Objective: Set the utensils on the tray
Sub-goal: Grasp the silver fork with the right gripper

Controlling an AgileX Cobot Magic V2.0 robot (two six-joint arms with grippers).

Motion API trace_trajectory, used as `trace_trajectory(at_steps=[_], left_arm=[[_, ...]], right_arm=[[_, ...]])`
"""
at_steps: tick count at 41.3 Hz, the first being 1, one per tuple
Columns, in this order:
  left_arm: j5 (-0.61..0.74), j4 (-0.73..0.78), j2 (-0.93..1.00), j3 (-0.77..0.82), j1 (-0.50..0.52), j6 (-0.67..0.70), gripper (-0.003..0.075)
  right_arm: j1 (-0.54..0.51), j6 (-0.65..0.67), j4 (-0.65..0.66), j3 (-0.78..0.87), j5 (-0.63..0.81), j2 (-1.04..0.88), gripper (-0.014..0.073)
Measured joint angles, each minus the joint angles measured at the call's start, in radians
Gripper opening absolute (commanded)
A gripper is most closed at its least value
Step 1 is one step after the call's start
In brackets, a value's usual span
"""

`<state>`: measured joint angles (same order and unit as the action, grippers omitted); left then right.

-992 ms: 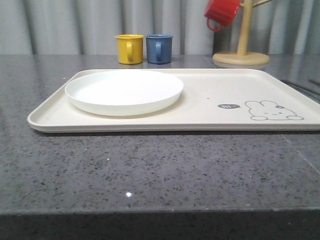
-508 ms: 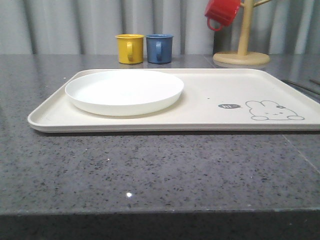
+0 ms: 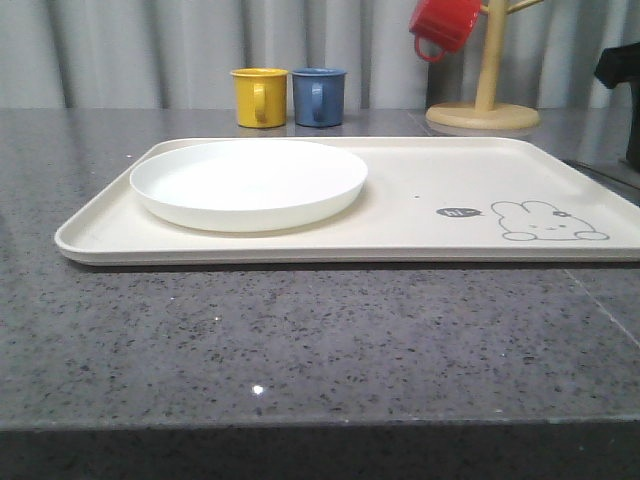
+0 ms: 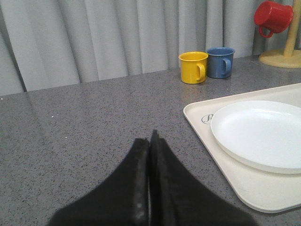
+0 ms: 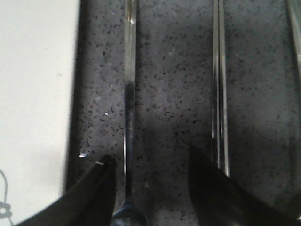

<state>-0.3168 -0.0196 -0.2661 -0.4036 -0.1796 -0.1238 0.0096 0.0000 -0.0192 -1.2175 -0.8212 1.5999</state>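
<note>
The cream tray (image 3: pixel 420 190) lies on the grey counter, and the round white plate (image 3: pixel 248 180) rests on its left half. My left gripper (image 4: pixel 150 137) hovers shut and empty over bare counter beside the tray (image 4: pixel 244 188) and plate (image 4: pixel 263 132). My right gripper (image 5: pixel 149 157) is open low over the counter, next to the tray's edge (image 5: pixel 37 94). A slim metal utensil handle (image 5: pixel 129 94) runs between its fingers, untouched; I cannot tell whether it is the fork or the spoon. The pair of chopsticks (image 5: pixel 218 94) lies parallel, just past one finger. Another metal utensil (image 5: pixel 295 28) shows at the frame's edge.
A yellow mug (image 3: pixel 259 97) and a blue mug (image 3: pixel 319 96) stand behind the tray. A wooden mug tree (image 3: pixel 484 100) with a red mug (image 3: pixel 444 24) is at the back right. A dark part of my right arm (image 3: pixel 620 68) shows at the right edge.
A dark part of my right arm has come into the front view at the right edge. The tray, plate and mugs have not moved.
</note>
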Motion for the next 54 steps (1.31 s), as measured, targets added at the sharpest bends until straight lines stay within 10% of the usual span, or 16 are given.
trace_trajectory(at_steps=[16,37,54], left_arm=[[0.0,0.0,0.0,0.001,0.0,0.0,-0.0019],[0.0,0.0,0.0,0.002,0.0,0.0,-0.0019],[0.0,0.0,0.0,0.002,0.0,0.0,-0.0019]], right_arm=[[0.0,0.0,-0.004,-0.002,0.041,0.049,0.0345],[0.004,0.0,-0.041,-0.006,0.041,0.069,-0.0109],[0.006,0.071,-0.024,-0.011,0.001,-0.016,-0.0092]])
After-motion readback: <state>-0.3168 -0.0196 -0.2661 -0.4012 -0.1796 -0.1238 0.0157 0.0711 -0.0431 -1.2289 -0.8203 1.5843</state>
